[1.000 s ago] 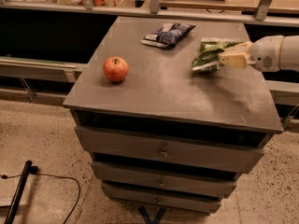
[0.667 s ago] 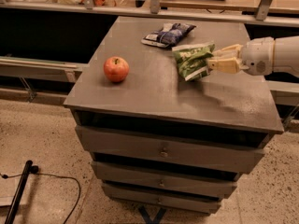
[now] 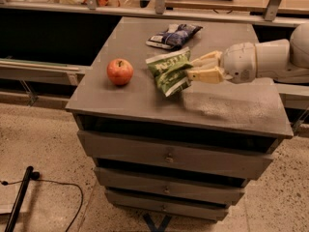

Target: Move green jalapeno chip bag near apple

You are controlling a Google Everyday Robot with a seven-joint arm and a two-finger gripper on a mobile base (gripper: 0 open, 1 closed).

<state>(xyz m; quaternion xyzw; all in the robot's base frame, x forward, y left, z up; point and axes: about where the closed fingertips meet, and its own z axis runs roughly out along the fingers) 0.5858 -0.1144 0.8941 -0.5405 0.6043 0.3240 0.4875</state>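
The green jalapeno chip bag (image 3: 169, 71) is held just above the grey cabinet top (image 3: 222, 105), near its middle. My gripper (image 3: 192, 67) comes in from the right and is shut on the bag's right edge. The apple (image 3: 119, 71), red-orange with a dark stem dimple, sits on the left part of the top, a short gap to the left of the bag.
A dark blue-and-white snack bag (image 3: 174, 35) lies at the back of the top, behind the green bag. The cabinet has several drawers below (image 3: 169, 156). A railing and shelf run behind (image 3: 159, 8). A cable and dark pole lie on the floor at the left (image 3: 19, 202).
My gripper has carried the green bag leftward from the right side of the top toward the apple. The apple and the blue bag have not moved.
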